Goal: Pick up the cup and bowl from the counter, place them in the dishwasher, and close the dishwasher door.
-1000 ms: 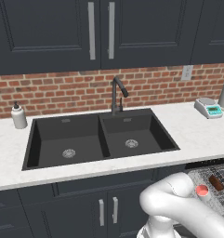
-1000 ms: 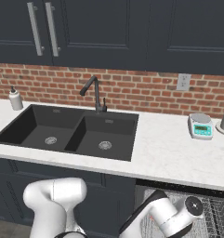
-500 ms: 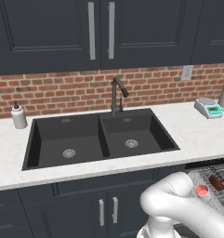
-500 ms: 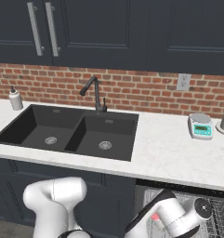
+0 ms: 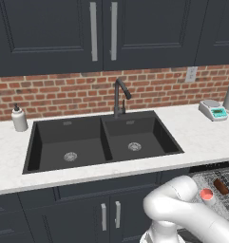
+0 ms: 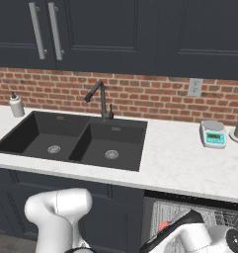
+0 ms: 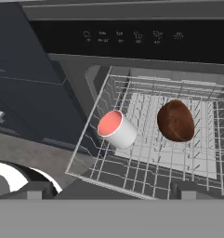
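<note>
The cup (image 7: 117, 129), white with a pink-red inside, lies on its side in the dishwasher's grey wire rack (image 7: 146, 160). The brown bowl (image 7: 175, 121) rests on its edge to the right of it, apart from it. My gripper (image 7: 112, 189) hangs in front of the pulled-out rack, open and with nothing between its fingers. The black control strip (image 7: 132, 36) of the dishwasher runs above the rack. From the left base, the cup (image 5: 206, 193) and the bowl (image 5: 221, 186) lie in the rack under the counter (image 5: 201, 137). I cannot make out the dishwasher door.
A black double sink (image 5: 101, 142) with a dark tap (image 5: 119, 97) is cut into the counter. A soap bottle (image 5: 19, 118) stands at the left and a small kitchen scale (image 6: 213, 134) at the right. Dark cabinet doors (image 7: 25, 93) flank the dishwasher.
In the right base view my forearm and hand have slid a little lower and to the right. The cup and bowl lie still in the rack.
</note>
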